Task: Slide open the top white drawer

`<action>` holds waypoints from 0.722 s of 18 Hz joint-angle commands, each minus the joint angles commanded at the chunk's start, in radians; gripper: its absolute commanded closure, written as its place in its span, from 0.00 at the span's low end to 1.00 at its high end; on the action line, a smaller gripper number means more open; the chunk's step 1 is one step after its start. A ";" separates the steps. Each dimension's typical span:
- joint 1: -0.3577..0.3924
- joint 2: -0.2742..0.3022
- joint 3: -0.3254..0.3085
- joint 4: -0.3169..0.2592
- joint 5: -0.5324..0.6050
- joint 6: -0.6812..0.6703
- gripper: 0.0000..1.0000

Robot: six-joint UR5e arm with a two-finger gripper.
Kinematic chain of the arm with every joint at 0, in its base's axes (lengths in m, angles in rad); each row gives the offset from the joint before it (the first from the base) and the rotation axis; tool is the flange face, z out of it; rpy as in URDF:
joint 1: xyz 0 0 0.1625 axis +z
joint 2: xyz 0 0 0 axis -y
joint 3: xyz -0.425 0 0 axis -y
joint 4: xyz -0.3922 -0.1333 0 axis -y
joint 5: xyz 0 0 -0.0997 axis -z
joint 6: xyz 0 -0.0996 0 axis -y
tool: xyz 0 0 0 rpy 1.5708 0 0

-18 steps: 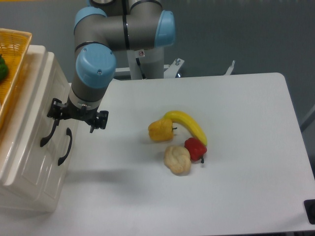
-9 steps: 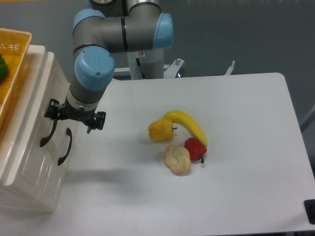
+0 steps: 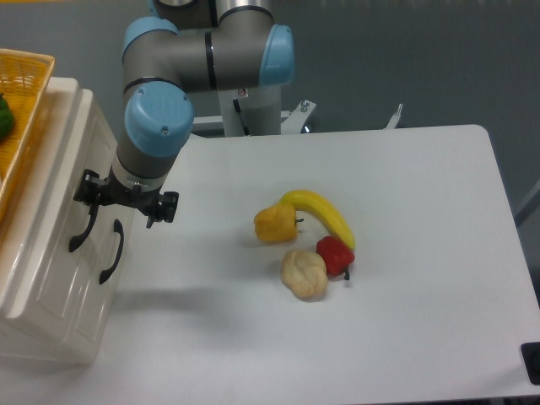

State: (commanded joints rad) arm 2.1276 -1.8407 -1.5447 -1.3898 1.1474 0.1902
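The one camera looks down on a white table (image 3: 405,219) with a cream cabinet (image 3: 51,253) at its left edge. Taking the cabinet as the landmark: the top drawer (image 3: 72,181) is the upper panel of its front, facing right toward the table, and its black handle (image 3: 82,228) curves down the front. The lower drawer (image 3: 89,278) sits just below, with its own black handle (image 3: 110,251) beside the first. Both fronts look flush with the cabinet, so the top drawer appears closed.

The arm (image 3: 181,84) reaches down from behind the table toward the cabinet's front. Its gripper (image 3: 125,201) hangs right at the top of the upper handle; one dark finger overlaps the handle's upper end, the other stands out over the table. The fingers are spread apart, and I cannot tell whether either touches the handle.

On top of the cabinet, at its left, sits a yellow basket (image 3: 25,93) with something green (image 3: 4,114) inside.

Well to the right of the cabinet, mid-table, lies a cluster: a banana (image 3: 325,215), a yellow fruit (image 3: 275,224) touching its left end, a red pepper (image 3: 336,255) and a pale round bun-like thing (image 3: 304,272) just below.
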 joint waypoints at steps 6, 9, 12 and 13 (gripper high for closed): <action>-0.020 -0.012 0.000 0.000 0.000 0.000 0.00; -0.021 -0.011 0.000 0.000 0.000 0.000 0.00; -0.021 -0.012 0.000 0.000 0.002 0.000 0.00; -0.021 -0.012 0.000 0.000 0.002 0.000 0.00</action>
State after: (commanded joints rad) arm 2.1062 -1.8530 -1.5447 -1.3898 1.1490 0.1902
